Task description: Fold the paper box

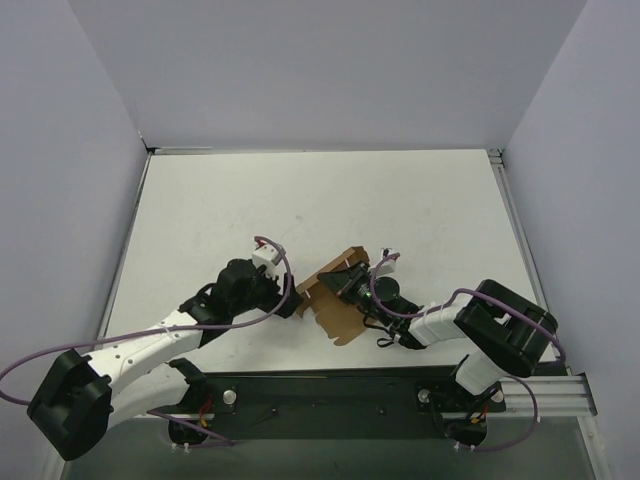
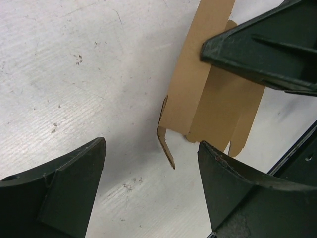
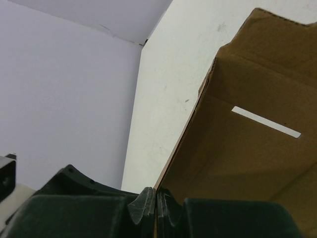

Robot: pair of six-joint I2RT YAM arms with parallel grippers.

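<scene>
paper box [image 1: 335, 305]: brown cardboard, partly folded, flaps sticking out
left gripper [image 2: 151, 144]: spread wide, empty, just beside paper box
right gripper [image 3: 154, 196]: pinched shut on paper box edge

Beneath me I see a white table [image 1: 300, 190], its surface flecked with small dark scuffs [image 2: 79, 58]. Pale lavender walls [image 1: 330, 70] close it in on three sides. At its near edge lies a black base plate [image 1: 330, 400], with an aluminium rail [image 1: 555, 392] at its right end.
</scene>
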